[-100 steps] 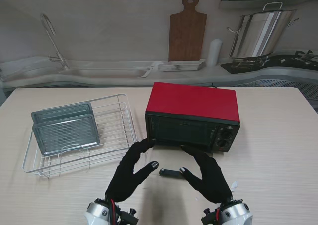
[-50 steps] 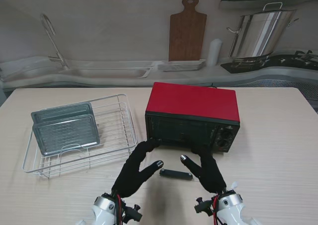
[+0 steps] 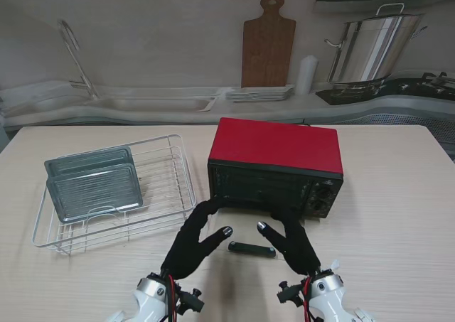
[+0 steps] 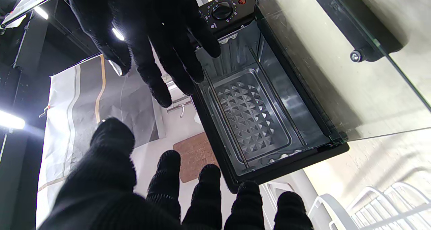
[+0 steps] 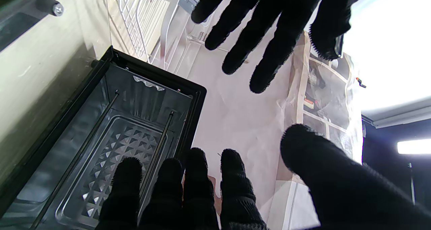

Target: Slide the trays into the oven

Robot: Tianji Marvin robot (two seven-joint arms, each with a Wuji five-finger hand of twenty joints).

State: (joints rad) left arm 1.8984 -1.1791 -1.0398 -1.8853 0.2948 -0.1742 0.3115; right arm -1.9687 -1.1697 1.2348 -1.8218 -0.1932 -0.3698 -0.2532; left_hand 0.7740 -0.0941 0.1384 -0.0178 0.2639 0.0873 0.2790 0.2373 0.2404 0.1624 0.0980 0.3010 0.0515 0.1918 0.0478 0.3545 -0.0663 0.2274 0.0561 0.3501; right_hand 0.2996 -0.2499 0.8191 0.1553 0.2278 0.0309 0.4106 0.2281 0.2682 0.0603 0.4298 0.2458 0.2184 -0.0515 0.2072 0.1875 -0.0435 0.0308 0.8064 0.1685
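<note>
Reaching toward the oven, the left robot hand (image 3: 193, 241) and the right robot hand (image 3: 291, 242), both in black gloves, hover with fingers spread and hold nothing. Their fingertips are near the oven's lower front edge, thumbs turned inward toward each other. Between the thumbs lies the dark door handle (image 3: 252, 249), its long axis running left to right; it is fixed to the glass door (image 4: 340, 75), which lies folded down flat over the surface (image 3: 398, 222) and is nearly invisible from the stand view.

The red oven (image 3: 276, 165) sits at the middle of the surface, its long axis left to right, its open front facing me. The wrist views look into the cavity, where a patterned metal back wall and thin rods show; the control knobs (image 3: 323, 197) sit at the right end of the front.

Two grey trays (image 3: 92, 187) stand tilted in a white wire rack (image 3: 167, 194), well to the left of the oven, long sides running left to right. The rear tray is mostly hidden behind the front one. Both arms are cut off at the near edge.
</note>
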